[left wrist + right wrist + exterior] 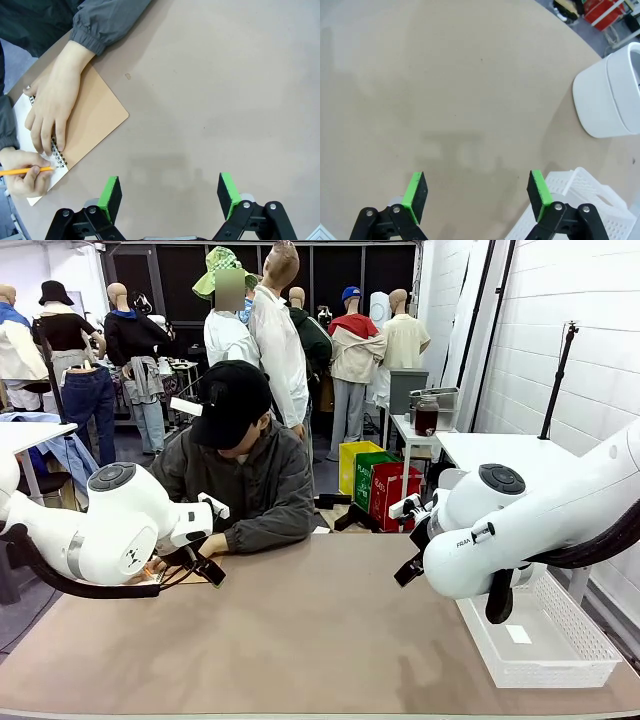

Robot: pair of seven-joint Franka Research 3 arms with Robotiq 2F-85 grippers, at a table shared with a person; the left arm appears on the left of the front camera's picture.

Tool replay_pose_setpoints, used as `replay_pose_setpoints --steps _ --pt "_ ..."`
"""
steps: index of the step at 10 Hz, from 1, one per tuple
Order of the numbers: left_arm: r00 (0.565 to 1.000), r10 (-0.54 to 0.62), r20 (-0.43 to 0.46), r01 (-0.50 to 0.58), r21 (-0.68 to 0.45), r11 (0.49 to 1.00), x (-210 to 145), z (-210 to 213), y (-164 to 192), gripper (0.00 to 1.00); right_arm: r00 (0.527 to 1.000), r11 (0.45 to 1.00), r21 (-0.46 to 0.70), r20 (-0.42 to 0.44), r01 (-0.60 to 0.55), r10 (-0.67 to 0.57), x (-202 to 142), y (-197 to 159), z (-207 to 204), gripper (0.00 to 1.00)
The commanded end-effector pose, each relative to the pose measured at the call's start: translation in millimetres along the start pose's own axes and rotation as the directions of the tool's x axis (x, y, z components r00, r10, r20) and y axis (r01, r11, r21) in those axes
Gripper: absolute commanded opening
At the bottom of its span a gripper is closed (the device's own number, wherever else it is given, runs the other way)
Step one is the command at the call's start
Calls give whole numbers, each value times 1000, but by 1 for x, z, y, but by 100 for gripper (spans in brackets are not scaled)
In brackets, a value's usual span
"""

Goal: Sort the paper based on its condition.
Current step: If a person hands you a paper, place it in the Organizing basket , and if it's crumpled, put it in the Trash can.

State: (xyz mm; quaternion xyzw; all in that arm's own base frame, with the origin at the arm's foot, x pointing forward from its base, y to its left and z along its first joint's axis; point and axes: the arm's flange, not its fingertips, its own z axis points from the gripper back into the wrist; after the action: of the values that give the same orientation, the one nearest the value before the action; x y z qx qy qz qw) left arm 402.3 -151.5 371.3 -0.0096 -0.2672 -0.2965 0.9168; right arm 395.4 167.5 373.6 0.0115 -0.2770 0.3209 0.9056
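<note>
No loose sheet of paper is in view. In the left wrist view a person presses one hand (55, 110) on a spiral-bound notebook (95, 120) with its brown cover folded back. The other hand holds a yellow pencil (20, 171) over the notebook's white page (37, 197). My left gripper (170, 192) hangs open above bare table to the right of the notebook, nothing between its pads. My right gripper (476, 192) is open too, over bare table beside a white basket (580, 210).
The white slatted basket (540, 640) stands at the table's right edge, below my right arm (480, 540). A white rounded container (610, 100) sits past the basket. The person (250, 470) leans over the far left edge. The brown tabletop (320, 640) lies bare in the middle.
</note>
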Motion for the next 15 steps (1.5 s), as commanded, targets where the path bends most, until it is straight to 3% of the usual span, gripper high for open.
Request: replay_pose_setpoints --steps 1,9,15 --pt "1000 6 5 -6 15 1000 4 9 4 100 1000 1000 -2 -4 8 -8 8 -3 8 100" --pt "1000 16 9 -16 33 999 53 130 21 100 995 994 89 76 -68 62 66 -17 119 100" --pt "997 52 52 -54 37 998 62 172 26 100 989 991 97 123 -94 81 76 -13 157 100"
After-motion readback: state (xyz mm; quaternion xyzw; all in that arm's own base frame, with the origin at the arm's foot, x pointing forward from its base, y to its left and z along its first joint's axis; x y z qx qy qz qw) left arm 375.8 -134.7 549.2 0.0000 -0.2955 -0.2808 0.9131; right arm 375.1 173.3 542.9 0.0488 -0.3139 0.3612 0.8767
